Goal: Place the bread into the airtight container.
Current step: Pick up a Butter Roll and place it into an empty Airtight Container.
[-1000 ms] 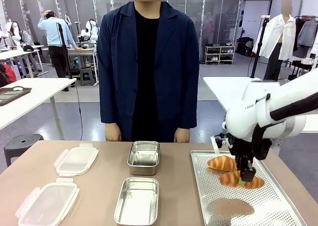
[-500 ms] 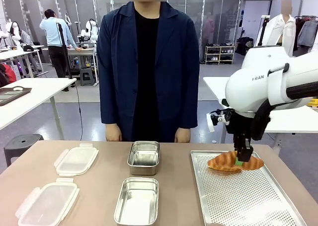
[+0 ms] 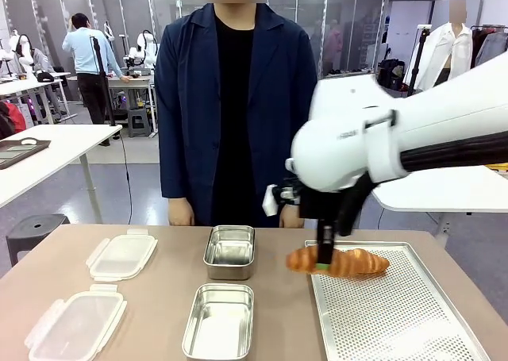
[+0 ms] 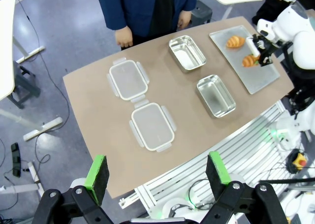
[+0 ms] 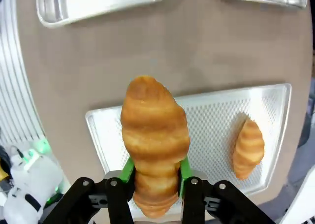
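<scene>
— Bread (image 3: 302, 259) in the front view: where is it now?
— Mid-frame, clamped in the right gripper (image 3: 323, 259), hanging over the left rim of the tray (image 3: 397, 321). A second ago it sat low at the tray's middle; it has risen and slid left, so the carry toward the steel containers (image 3: 229, 250) looks under way. A second croissant (image 3: 367, 260) lies on the tray.
— Left wrist view?
— The left gripper (image 4: 156, 171) hangs high with its jaws spread, holding nothing. Two lids (image 4: 128, 80) lie mid-frame on the brown table (image 4: 93, 111).
— Right wrist view?
— Green pads (image 5: 128, 170) pinch the bread's lower end, with the tray beneath.
— The room?
— A person (image 3: 236, 107) stands at the table's far edge, with white tables (image 3: 55, 143) behind.
</scene>
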`<move>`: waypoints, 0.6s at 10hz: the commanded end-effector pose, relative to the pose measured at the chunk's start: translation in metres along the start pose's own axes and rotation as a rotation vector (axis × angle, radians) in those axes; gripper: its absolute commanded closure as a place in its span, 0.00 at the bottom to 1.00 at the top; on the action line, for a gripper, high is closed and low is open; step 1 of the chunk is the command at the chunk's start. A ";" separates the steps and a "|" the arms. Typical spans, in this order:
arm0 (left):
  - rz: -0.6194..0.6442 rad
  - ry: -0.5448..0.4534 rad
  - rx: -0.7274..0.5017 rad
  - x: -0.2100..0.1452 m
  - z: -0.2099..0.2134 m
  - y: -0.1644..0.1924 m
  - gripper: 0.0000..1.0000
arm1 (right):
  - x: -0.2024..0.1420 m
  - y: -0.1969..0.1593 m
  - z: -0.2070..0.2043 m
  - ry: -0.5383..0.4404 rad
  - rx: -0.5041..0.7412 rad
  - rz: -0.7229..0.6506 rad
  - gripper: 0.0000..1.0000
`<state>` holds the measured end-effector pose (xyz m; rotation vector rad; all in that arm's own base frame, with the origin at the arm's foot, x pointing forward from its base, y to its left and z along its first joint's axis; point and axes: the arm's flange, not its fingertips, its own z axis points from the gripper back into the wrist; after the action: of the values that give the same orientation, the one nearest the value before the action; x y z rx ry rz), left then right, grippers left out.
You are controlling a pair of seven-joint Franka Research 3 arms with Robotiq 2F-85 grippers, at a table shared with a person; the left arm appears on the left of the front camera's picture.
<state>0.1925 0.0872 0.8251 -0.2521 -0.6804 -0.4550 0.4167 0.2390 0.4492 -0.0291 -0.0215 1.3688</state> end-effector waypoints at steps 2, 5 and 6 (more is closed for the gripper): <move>-0.012 -0.001 -0.004 0.000 0.001 -0.001 0.00 | 0.083 -0.004 -0.006 0.044 -0.024 0.005 0.63; -0.012 -0.001 -0.004 0.000 0.001 -0.001 0.00 | 0.145 0.026 -0.010 0.068 -0.051 -0.006 0.63; -0.012 -0.001 -0.004 0.000 0.001 -0.001 0.00 | 0.162 0.036 -0.012 0.052 -0.021 -0.039 0.63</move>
<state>0.1925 0.0871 0.8251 -0.2519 -0.6803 -0.4550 0.4135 0.3896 0.4363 -0.0709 -0.0145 1.3833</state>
